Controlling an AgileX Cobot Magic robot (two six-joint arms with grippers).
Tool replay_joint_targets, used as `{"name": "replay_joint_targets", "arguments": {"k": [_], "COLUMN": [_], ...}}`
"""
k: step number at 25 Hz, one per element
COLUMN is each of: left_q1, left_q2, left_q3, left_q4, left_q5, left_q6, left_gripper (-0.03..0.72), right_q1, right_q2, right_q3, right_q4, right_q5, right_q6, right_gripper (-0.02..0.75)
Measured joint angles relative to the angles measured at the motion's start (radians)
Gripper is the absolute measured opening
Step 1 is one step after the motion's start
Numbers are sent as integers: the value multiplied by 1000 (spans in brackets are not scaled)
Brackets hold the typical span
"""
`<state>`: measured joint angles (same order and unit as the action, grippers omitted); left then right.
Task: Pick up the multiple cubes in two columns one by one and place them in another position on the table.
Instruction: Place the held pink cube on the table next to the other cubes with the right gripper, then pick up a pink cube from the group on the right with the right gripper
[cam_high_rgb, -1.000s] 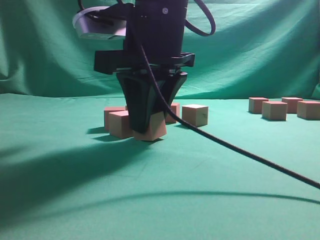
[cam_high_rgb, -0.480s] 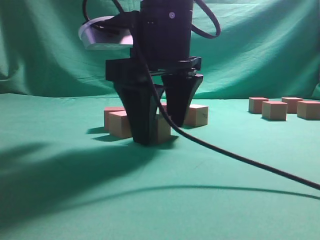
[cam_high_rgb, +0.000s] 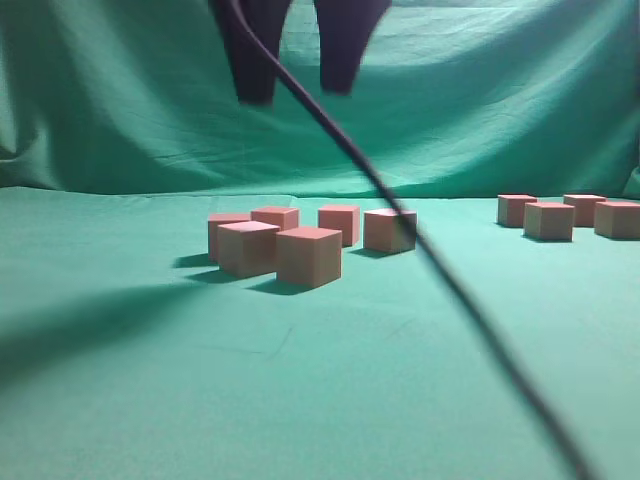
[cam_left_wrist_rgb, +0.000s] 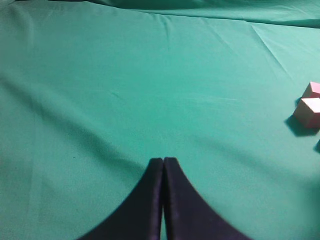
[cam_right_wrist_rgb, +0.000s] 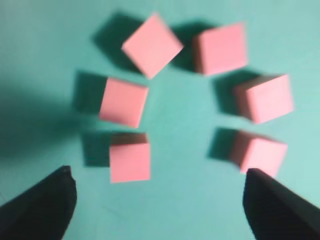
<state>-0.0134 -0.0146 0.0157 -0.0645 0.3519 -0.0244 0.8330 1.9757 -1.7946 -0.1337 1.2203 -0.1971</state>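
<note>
Its wide-spread jaws now empty and lifted clear, the right gripper (cam_right_wrist_rgb: 160, 200) leaves a small matte pink-red foam cube (cam_high_rgb: 309, 256) below them on the teal-green cloth table (cam_high_rgb: 150, 380), another placement apparently complete.

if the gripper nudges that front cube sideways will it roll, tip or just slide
Probably it just slides: the front cube sits flat on the table with sharp edges, so rolling is unlikely. It is as wide as tall, so tipping seems unlikely unless pushed high. The wrinkled cloth may drag or bunch a little.
</note>
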Motion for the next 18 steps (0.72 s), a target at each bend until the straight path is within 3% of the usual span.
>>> {"name": "replay_joint_targets", "arguments": {"k": [4, 5, 9, 15, 18], "left_q1": [0, 0, 0, 0, 0], "left_q2": [0, 0, 0, 0, 0], "left_q3": [0, 0, 0, 0, 0], "left_q4": [0, 0, 0, 0, 0], "left_q5": [0, 0, 0, 0, 0], "left_q6": [0, 0, 0, 0, 0], "left_gripper": [0, 0, 0, 0, 0], "right_q1": [-22, -38, -193, -498, -603], "right_q2": [-75, -97, -159, -142, -101], "right_q3": [-35, -35, -37, 36, 105], "right_q4": [-120, -145, -182, -5, 119], "right_q5": [13, 16, 18, 20, 5], "right_q6": [71, 97, 198, 226, 226], "right_gripper": [619, 567, 565, 565, 565]}}
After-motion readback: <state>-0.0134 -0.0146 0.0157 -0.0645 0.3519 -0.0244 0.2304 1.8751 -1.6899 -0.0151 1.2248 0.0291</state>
